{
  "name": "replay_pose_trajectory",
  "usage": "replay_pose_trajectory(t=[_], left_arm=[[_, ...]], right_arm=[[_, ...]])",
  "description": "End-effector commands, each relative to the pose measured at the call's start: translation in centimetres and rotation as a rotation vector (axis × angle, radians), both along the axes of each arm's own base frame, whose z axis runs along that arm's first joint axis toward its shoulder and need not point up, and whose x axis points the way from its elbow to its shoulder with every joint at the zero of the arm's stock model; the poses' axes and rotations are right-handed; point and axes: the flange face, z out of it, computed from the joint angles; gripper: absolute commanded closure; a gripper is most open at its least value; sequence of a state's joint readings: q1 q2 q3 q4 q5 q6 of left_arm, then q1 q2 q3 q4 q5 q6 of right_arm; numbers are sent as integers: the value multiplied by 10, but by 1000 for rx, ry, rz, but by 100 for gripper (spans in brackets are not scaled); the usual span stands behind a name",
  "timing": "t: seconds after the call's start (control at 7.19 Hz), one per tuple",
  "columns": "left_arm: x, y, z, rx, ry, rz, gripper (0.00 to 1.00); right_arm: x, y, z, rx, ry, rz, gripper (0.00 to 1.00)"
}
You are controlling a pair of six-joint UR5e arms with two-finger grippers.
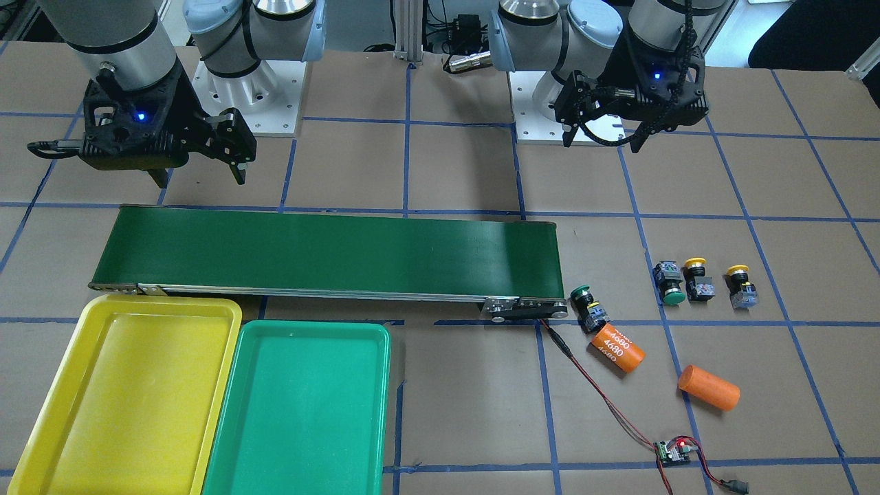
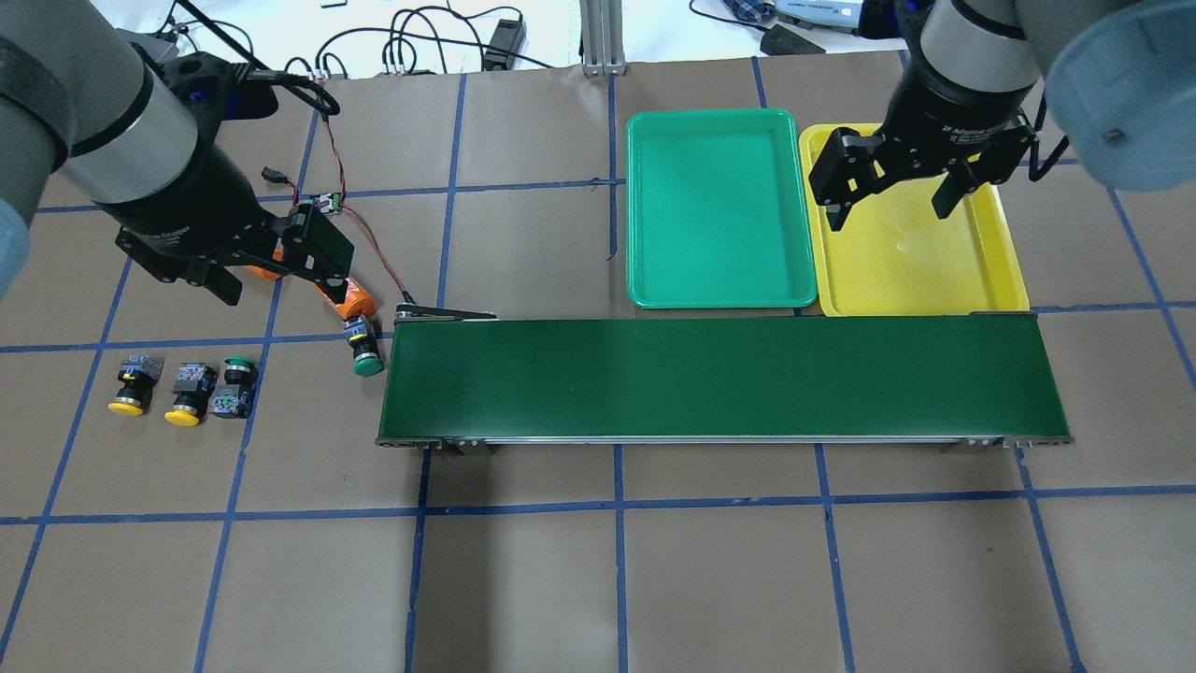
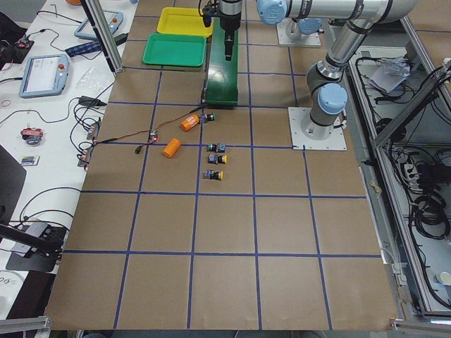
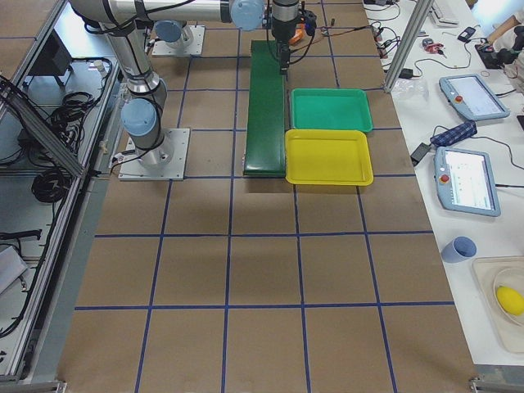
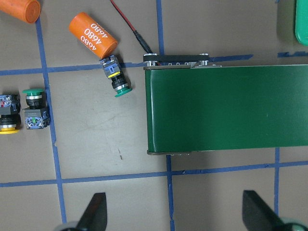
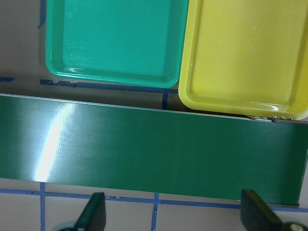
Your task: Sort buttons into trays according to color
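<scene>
Left gripper (image 2: 274,278) & right gripper (image 2: 888,207): both jaws spread wide, empty; 4 small black push-button switches unsorted.
3 buttons in a tight row on robot's L: yellow-cap (image 2: 124,391), yellow-cap (image 2: 185,397), green-cap (image 2: 234,388). The 4th, green-cap (image 2: 364,353), lies by dark-green conveyor belt (image 2: 719,379) end, touching orange cylinder (image 5: 93,34). Shallow green plastic tray (image 2: 719,302) & yellow plastic tray (image 2: 916,309) at belt's other end. Prob. light, rigid; round caps likely slippery, so pinch across the squarish body.
</scene>
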State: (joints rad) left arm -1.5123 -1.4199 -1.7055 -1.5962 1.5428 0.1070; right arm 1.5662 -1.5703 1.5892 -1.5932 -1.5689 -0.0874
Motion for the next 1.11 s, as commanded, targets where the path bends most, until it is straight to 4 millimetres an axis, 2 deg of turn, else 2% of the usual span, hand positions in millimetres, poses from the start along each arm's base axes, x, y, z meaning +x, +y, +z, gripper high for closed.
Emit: replay_pose_trajectory(t=[0.0, 0.28, 0.56, 0.7, 0.97], left_arm=[[2, -10, -13, 17, 4, 4, 0], [10, -9, -12, 20, -3, 8, 0], [19, -13, -19, 36, -81, 3, 0], [19, -17, -24, 48, -79, 20, 0], [14, -18, -16, 38, -74, 20, 0]], right_arm=[[0, 0, 0, 2, 0, 2, 0], [-2, -1, 0, -3, 2, 0, 0], [-1, -4, 0, -1, -1, 0, 0], [3, -2, -3, 5, -3, 8, 0], [4, 1, 2, -4, -4, 9, 0]])
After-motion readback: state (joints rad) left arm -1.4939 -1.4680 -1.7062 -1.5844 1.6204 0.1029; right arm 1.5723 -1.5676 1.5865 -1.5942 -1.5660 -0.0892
